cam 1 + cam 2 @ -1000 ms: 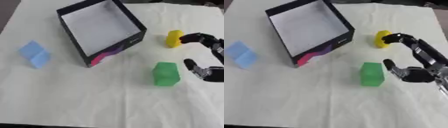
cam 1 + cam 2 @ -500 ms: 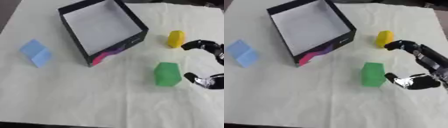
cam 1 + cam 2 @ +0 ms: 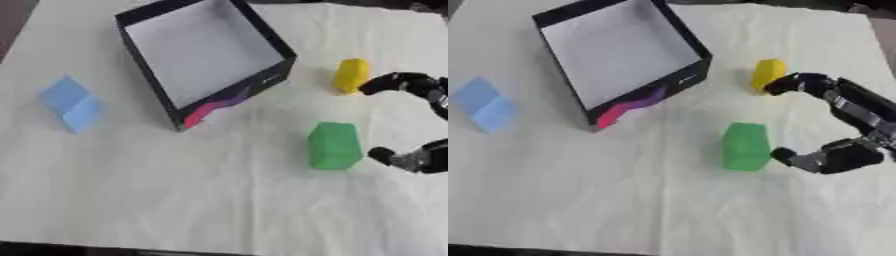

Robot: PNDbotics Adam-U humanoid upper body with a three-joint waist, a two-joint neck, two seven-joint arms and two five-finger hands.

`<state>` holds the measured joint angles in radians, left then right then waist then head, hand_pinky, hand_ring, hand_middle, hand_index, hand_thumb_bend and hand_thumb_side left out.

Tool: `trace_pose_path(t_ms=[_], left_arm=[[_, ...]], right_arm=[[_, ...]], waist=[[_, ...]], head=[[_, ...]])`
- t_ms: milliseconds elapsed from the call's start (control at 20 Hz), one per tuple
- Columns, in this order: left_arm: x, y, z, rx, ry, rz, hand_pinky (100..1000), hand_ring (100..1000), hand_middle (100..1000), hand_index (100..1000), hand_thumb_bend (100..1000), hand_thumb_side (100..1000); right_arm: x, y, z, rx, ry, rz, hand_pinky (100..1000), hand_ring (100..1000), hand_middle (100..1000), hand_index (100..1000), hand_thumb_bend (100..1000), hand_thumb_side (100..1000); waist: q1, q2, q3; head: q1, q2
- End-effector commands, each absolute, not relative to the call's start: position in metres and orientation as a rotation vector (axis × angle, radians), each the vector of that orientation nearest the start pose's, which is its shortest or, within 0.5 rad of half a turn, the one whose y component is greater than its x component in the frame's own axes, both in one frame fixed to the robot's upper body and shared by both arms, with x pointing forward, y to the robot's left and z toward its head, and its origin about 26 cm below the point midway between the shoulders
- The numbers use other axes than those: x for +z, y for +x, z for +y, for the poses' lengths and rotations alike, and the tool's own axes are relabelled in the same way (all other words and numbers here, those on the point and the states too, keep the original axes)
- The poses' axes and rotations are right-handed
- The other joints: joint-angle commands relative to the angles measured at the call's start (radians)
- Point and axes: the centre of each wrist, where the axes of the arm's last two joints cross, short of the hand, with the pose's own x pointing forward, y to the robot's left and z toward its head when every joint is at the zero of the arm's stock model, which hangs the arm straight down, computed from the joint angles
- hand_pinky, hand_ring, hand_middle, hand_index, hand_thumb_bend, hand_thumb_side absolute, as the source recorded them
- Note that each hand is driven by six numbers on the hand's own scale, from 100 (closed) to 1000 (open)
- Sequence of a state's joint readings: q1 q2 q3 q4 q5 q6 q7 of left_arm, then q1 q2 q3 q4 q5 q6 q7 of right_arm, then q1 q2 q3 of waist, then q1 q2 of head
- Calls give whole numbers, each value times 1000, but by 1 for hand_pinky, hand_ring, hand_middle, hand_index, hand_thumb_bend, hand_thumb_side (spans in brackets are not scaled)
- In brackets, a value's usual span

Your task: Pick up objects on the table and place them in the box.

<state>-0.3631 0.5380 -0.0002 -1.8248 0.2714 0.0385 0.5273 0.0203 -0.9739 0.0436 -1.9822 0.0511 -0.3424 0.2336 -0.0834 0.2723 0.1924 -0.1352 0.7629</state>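
Green block (image 3: 745, 146) is sitting on the white cloth-covered table (image 3: 667, 210), right-centre, and the robot's right hand (image 3: 846, 130) is parked just to the right of it. The hand is spread wide in a C shape: the thumb tip (image 3: 785, 156) is just beside the block's right face, maybe brushing it, can't really tell, while the long fingers (image 3: 798, 84) arch up and away, with their tips ending right next to the yellow block (image 3: 767, 74) further back. So nothing is actually gripped, the hand is released with both blocks outside its curl, green one at the thumb end and yellow one at the fingertip end.

Black box (image 3: 206, 55) with the white inside is up at the far left-centre, tilted at an angle, with a pink and purple swoosh on its near corner. It looks like it has nothing in it yet. Light blue block (image 3: 72, 103) is way off on the left side, well apart from the hand. Left hand doesn't show up.
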Motion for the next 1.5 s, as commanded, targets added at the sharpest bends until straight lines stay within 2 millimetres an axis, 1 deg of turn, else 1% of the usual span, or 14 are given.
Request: trace_pose_path(t_ms=[50,250,300,400,450,500,600,800,1000,1250,1500], left_arm=[[216,327,309,159,411,-2178,684,567,789,823,441,578],[216,327,309,156,411,-2178,683,567,789,822,440,578],[216,327,309,156,411,-2178,683,567,789,822,440,578],[216,327,309,155,411,-2176,683,566,789,822,440,579],[216,327,309,155,410,-2176,683,566,788,822,440,579],[216,327,309,155,408,-2175,683,566,789,822,439,580],[215,327,308,154,406,-2174,683,566,788,822,439,580],[215,327,308,152,404,-2172,683,566,788,821,439,581],[214,327,307,153,401,-2171,682,566,788,820,438,582],[215,327,307,154,396,-2172,682,565,785,819,438,582],[216,327,306,158,394,-2176,682,566,786,819,438,582]], right_arm=[[203,259,-360,1454,-335,-1852,960,840,830,904,418,254],[206,261,-357,1471,-272,-1801,961,838,829,904,402,327],[207,261,-357,1473,-258,-1787,960,838,829,904,394,357],[210,263,-355,1477,-240,-1757,960,840,830,905,394,378],[212,264,-354,1480,-237,-1745,960,841,829,905,410,384],[214,265,-353,1482,-237,-1736,961,842,831,906,389,390],[219,267,-351,1480,-245,-1723,961,844,832,907,385,411],[229,270,-347,1485,-307,-1722,960,850,836,908,399,387],[228,272,-342,1503,-357,-1723,960,853,838,908,413,361],[224,273,-336,1546,-366,-1697,962,857,842,909,421,378],[218,274,-331,1582,-354,-1646,965,860,845,911,426,417]], waist=[[-8,-26,1],[-9,-23,1],[-9,-23,1],[-10,-21,1],[-10,-21,1],[-11,-21,0],[-12,-21,0],[-14,-21,0],[-13,-19,3],[-12,-15,6],[-11,-11,9]], head=[[-5,7],[-7,7],[-8,7],[-10,7],[-11,7],[-13,7],[-15,7],[-17,7],[-18,7],[-22,7],[-25,7]])
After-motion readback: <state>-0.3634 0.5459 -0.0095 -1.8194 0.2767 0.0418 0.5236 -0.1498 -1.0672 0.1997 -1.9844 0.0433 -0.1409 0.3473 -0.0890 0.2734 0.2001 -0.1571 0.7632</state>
